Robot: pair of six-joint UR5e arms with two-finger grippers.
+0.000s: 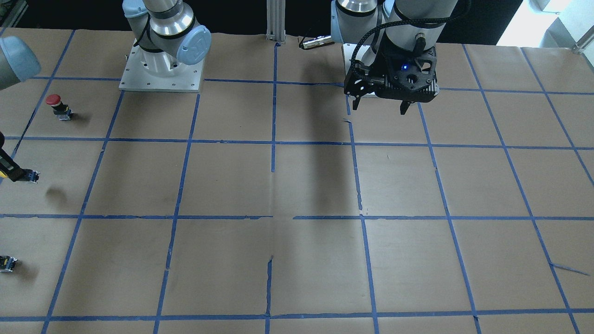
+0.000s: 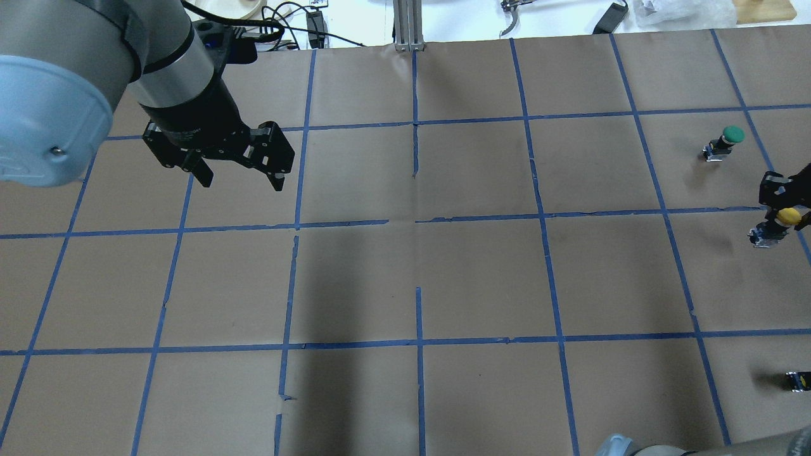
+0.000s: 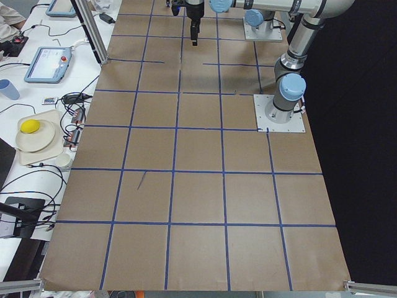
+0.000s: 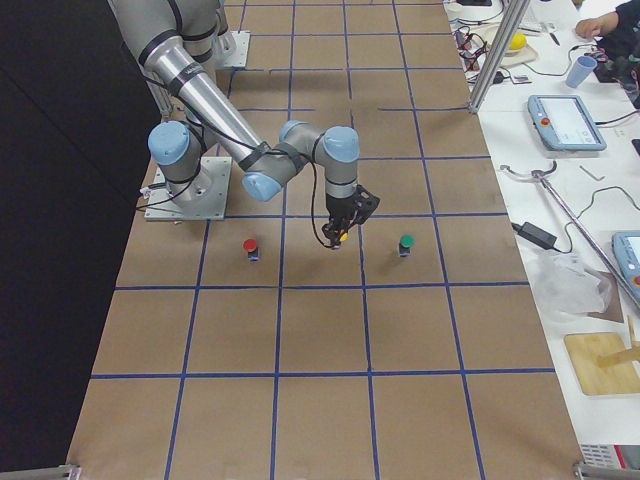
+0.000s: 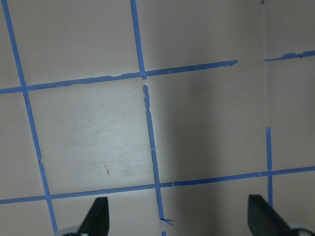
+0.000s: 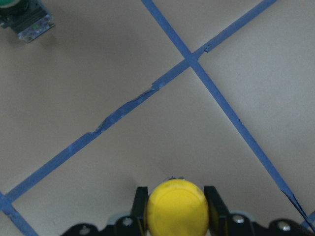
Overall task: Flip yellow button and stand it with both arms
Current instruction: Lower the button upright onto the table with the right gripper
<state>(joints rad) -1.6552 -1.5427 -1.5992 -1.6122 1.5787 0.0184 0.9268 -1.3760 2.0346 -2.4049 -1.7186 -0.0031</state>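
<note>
The yellow button (image 2: pixel 787 216) is at the far right edge of the overhead view, held by its cap, with its black-and-grey body (image 2: pixel 765 235) pointing down and away from the gripper. My right gripper (image 6: pixel 177 209) is shut on the cap, one finger (image 6: pixel 139 201) on each side. In the front-facing view the body (image 1: pixel 29 176) hangs a little above the paper, its shadow apart from it. The button also shows in the right exterior view (image 4: pixel 340 238). My left gripper (image 2: pixel 242 182) is open and empty, hovering high over the far left of the table (image 1: pixel 380 108).
A red-capped button (image 1: pixel 55 104) stands near the right arm's base. A green-capped button (image 2: pixel 725 140) stands just beyond the held one. The red-capped button's dark body shows at the right edge of the overhead view. Brown paper with a blue tape grid (image 2: pixel 418 221) covers the table.
</note>
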